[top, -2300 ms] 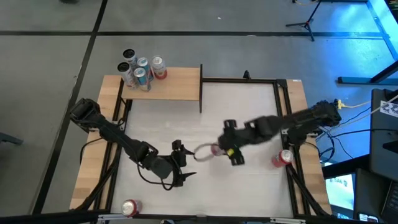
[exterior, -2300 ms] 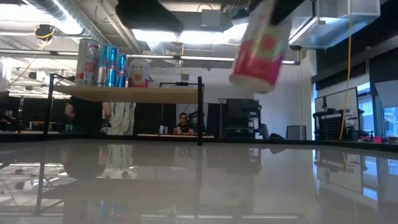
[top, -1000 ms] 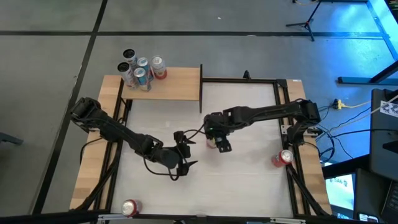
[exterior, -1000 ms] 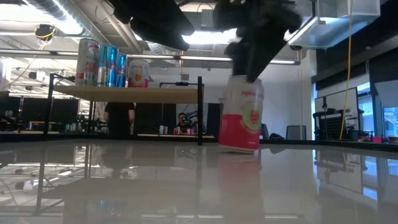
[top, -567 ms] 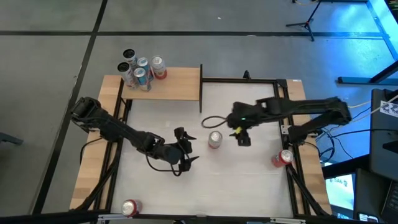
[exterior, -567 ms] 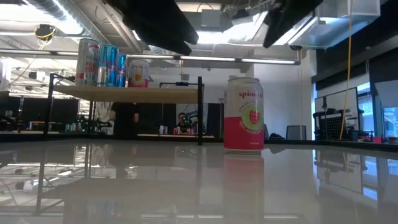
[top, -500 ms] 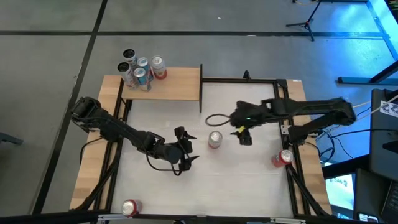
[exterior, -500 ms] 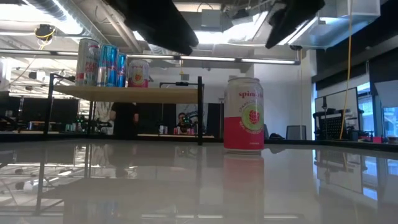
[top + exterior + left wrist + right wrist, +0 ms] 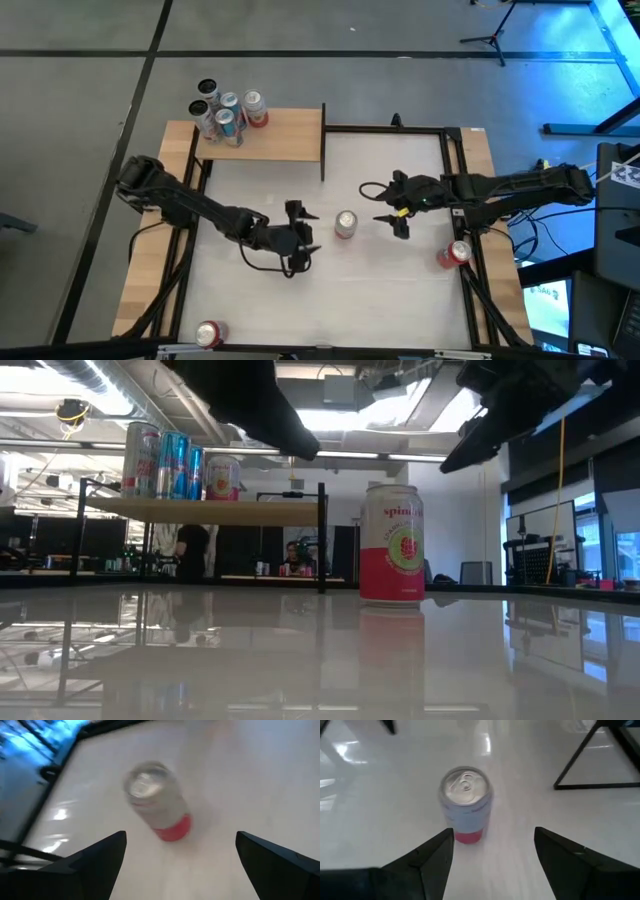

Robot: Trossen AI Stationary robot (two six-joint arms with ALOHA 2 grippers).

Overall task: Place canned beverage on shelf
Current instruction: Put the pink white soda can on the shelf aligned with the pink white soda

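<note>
A robotics lab or test bay in an industrial-style building. Above the white tabletop [image 9: 300, 660], bare ducts and pipes [image 9: 130, 390] run under an open ceiling with strip lights. Beyond the table's far edge stand dark racks and benches, and a person [image 9: 190, 550] stands among them. Seen from overhead, the table sits on a grey concrete floor [image 9: 80, 120] marked with dark lines; to the table's right are a monitor [image 9: 545, 305] and a yellow cable [image 9: 565, 168].
</note>
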